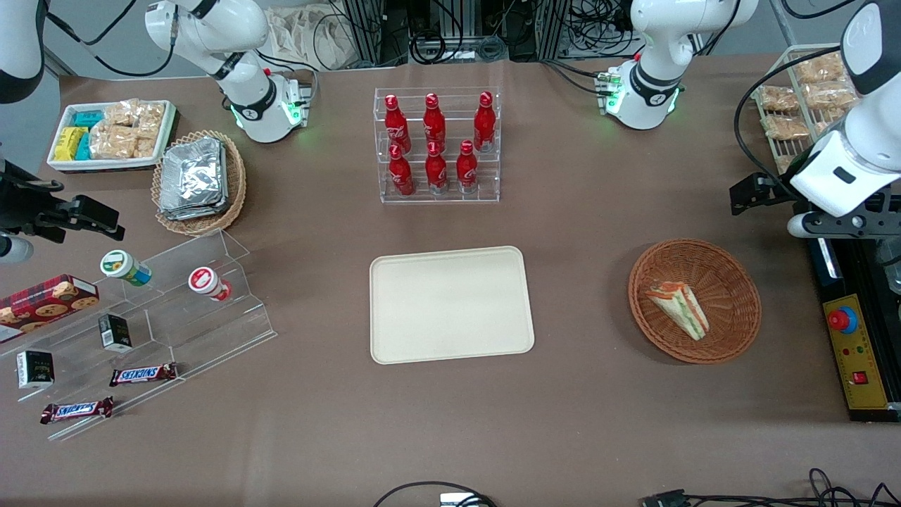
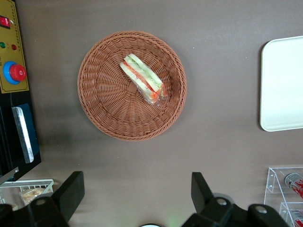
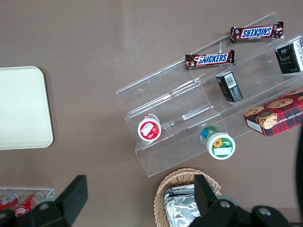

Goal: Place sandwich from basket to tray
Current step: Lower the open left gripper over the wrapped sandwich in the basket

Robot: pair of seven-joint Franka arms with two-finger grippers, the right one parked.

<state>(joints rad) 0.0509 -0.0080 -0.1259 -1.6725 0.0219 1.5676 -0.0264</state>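
Triangular sandwich (image 1: 680,308) of white bread with red, orange and green filling lies on its side in the round orange-brown wicker basket (image 1: 732,278), toward the working arm's end of the table, well apart from the bare cream rectangular tray (image 1: 450,304) at mid-table.

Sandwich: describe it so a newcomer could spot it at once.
Find the cream tray at the table's middle, then the round brown basket beside it, toward the working arm's end. The sandwich lies inside: the only white wedge with red and green layers. The open gripper hangs above the table beside the basket.
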